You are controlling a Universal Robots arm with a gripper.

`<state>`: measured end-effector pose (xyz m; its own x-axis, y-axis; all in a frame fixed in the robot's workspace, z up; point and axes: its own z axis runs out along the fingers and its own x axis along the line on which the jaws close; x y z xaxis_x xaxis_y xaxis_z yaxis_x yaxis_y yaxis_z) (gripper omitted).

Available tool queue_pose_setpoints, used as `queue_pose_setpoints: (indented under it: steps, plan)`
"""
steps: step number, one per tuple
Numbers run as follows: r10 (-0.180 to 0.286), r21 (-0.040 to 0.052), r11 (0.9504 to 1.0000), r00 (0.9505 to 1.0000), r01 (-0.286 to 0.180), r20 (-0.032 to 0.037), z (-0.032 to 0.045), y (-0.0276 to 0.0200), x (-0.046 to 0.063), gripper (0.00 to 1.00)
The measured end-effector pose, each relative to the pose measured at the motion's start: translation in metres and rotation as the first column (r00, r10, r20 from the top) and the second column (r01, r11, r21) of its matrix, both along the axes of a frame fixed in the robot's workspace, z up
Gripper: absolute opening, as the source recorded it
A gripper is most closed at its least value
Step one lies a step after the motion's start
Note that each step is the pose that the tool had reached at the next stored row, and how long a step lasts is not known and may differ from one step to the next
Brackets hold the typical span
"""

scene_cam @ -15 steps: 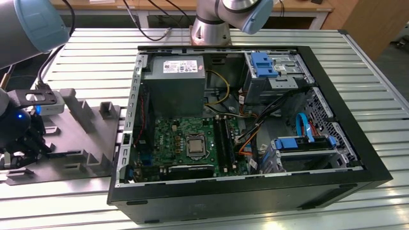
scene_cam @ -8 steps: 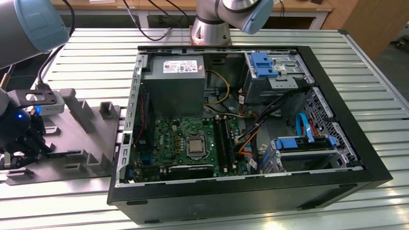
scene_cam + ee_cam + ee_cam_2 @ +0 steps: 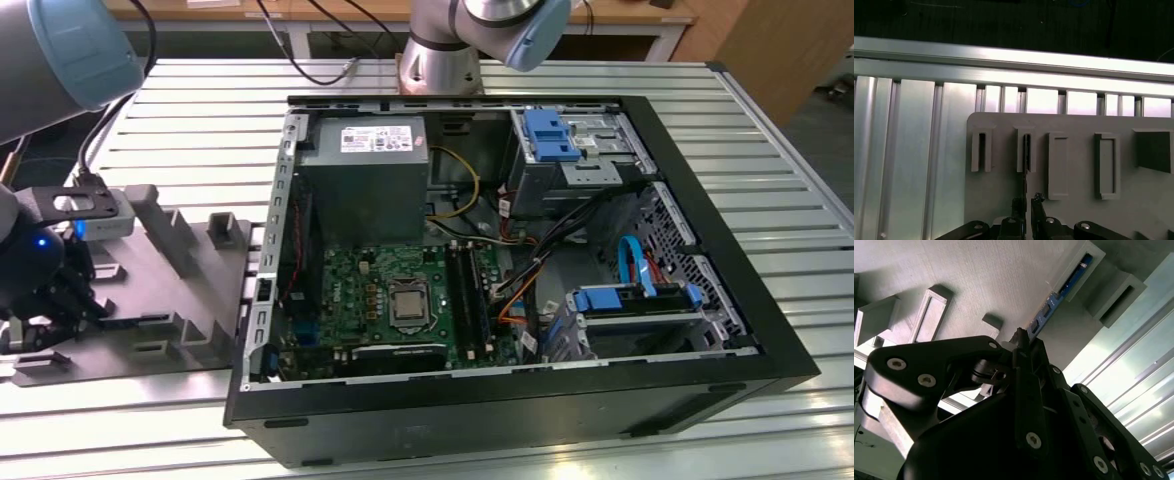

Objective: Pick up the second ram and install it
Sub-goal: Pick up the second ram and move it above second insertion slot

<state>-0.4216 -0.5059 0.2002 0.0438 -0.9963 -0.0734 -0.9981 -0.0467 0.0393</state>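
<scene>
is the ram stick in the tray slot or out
In: in the second wrist view the ram stick sits with its far end inside a slot of the grey tray, claw at its near end.

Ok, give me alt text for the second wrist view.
A black pincer is shut on one end of the second ram, a dark-blue stick whose far end sits in a slot of the grey tray.

Arched from base over to the exterior view's left, wrist low, gripper pointing down. In both wrist views, fingers drawn close together, pinched on the thin edge of the ram.
</scene>
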Motion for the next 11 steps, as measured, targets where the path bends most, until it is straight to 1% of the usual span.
queue_pose_setpoints:
  steps: [11]
  plan:
    - [0.000, -0.0001, 1.0000, 1.0000, 0.000, 0.0001, 0.0000, -0.0008, 0.0000, 0.21]
